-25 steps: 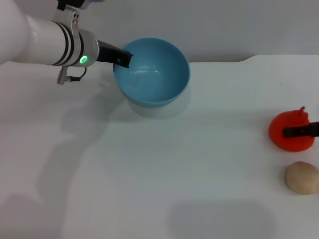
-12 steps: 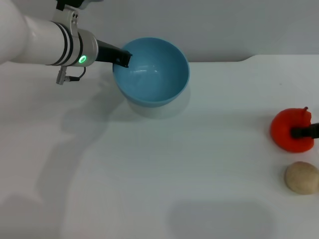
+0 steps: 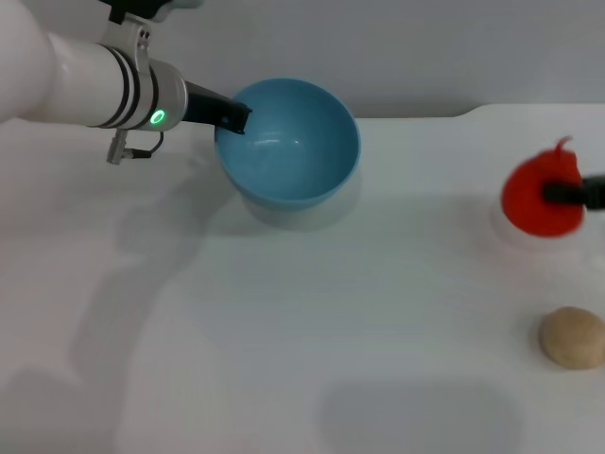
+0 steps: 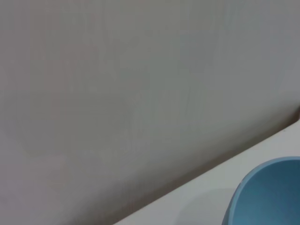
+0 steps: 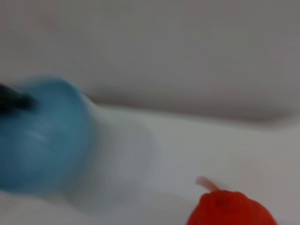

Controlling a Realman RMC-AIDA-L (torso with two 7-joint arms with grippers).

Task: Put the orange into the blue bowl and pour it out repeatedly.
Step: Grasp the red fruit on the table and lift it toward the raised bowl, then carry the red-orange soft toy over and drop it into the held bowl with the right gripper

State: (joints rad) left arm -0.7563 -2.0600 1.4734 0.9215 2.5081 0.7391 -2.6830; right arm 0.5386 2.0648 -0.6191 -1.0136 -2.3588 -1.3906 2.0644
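Note:
The orange [image 3: 539, 194] is held above the table at the far right of the head view, gripped by my right gripper [image 3: 563, 193], whose dark finger crosses it from the right edge. It also shows in the right wrist view [image 5: 229, 208]. The blue bowl [image 3: 288, 142] is at the back left, tilted, with its rim held by my left gripper [image 3: 230, 115]. The bowl is empty. It also shows in the left wrist view [image 4: 267, 194] and in the right wrist view [image 5: 40, 136].
A beige-tan ball [image 3: 571, 337] lies on the white table [image 3: 331, 322] at the right, in front of the lifted orange. A grey wall [image 3: 425, 47] stands behind the table's back edge.
My right gripper has lifted the orange off the table, up and away from the tan ball. The bowl and left arm have barely moved.

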